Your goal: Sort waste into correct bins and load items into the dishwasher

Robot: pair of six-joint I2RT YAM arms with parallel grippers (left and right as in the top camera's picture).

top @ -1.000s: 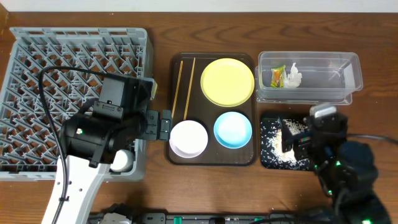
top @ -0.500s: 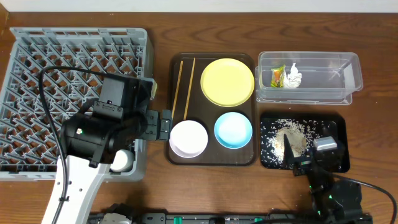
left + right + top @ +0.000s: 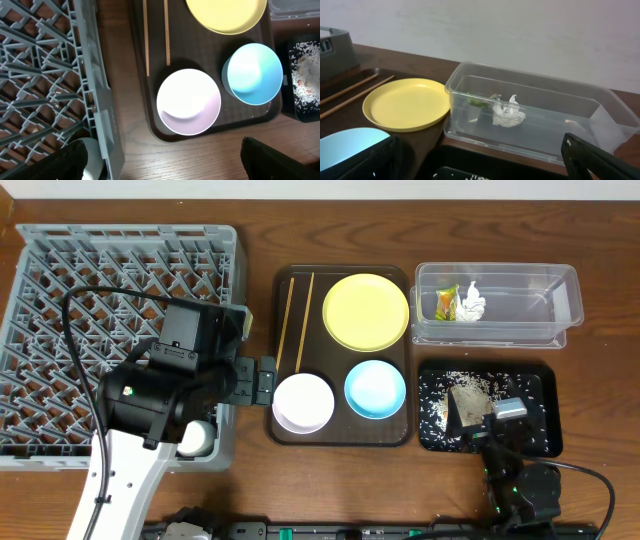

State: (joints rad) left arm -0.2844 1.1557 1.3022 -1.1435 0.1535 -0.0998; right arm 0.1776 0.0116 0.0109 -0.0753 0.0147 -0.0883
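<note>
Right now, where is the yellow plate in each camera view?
Overhead: yellow plate on the brown tray, upper right.
Left wrist: top edge, partly cut off.
Right wrist: left of centre, beside the clear tub.
Shared landmark: the blue bowl beside it, in all three.

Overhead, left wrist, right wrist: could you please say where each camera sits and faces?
Overhead: above the table, straight down at the dish rack; left arm and right arm show.
Left wrist: looks down on the white bowl; left fingers at bottom corners.
Right wrist: low, faces the wall across the clear tub; right fingers likewise.
All share the yellow plate.
</note>
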